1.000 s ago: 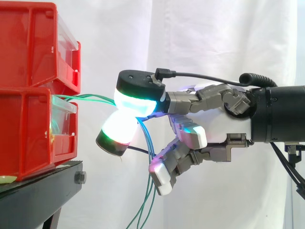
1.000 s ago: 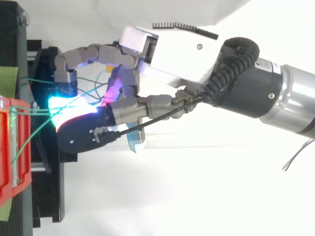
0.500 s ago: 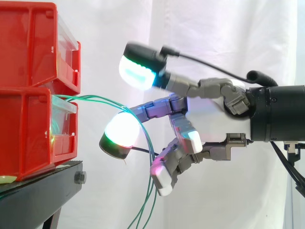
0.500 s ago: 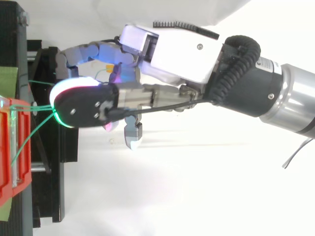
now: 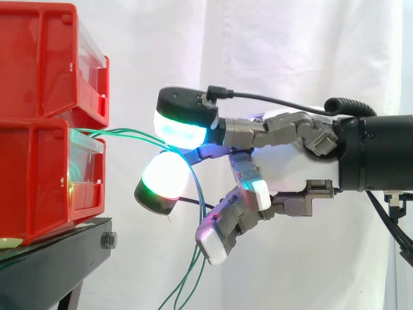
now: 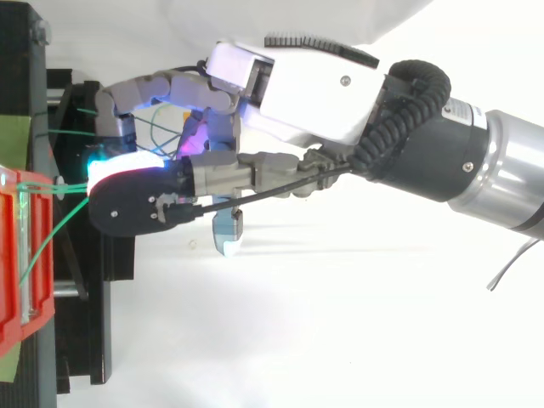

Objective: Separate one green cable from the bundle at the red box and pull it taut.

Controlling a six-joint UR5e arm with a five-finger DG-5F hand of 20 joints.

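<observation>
After its upper pad had dropped back towards the lower one, the hand pinched the green cable near the red box; pulling it taut seemingly remained.

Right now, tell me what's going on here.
A robot hand is working at the green cables that come out of the lower red bin. The cables arc out from the bin, pass through the robot hand and hang down loosely, so none is taut yet. Whether it grips one cannot be told.
</observation>
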